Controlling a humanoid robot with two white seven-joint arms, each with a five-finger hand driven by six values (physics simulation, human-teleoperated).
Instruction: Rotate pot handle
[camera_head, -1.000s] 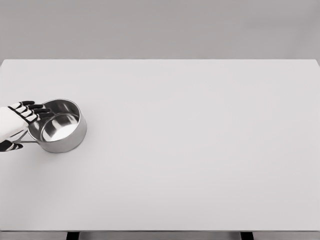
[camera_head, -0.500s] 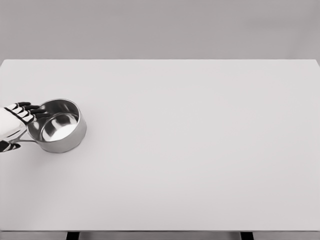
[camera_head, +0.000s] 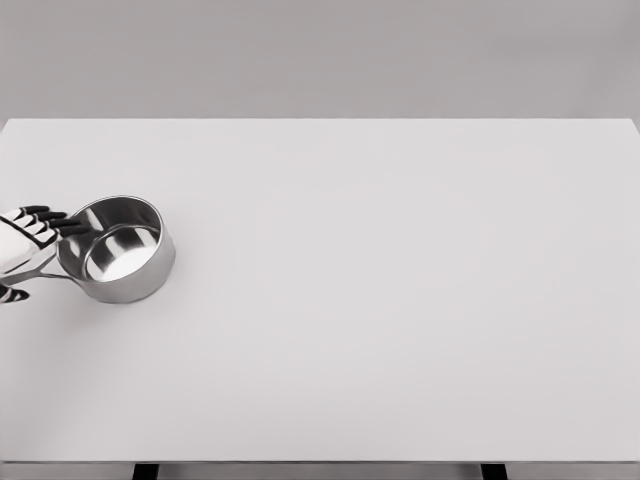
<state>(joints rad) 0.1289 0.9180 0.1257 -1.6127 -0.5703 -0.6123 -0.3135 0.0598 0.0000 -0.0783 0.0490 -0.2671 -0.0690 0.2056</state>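
Fingers of the left hand are lying spread at the steel saucepan's rim, gripping nothing, with the handle running beneath the palm. The pot is sitting at the desk's left edge. Handle-turning seems underway; next, a sideways push on it.

Shiny steel pot, round and open-topped, empty, standing upright near the left edge of the white table, its thin handle pointing left and slightly toward the viewer
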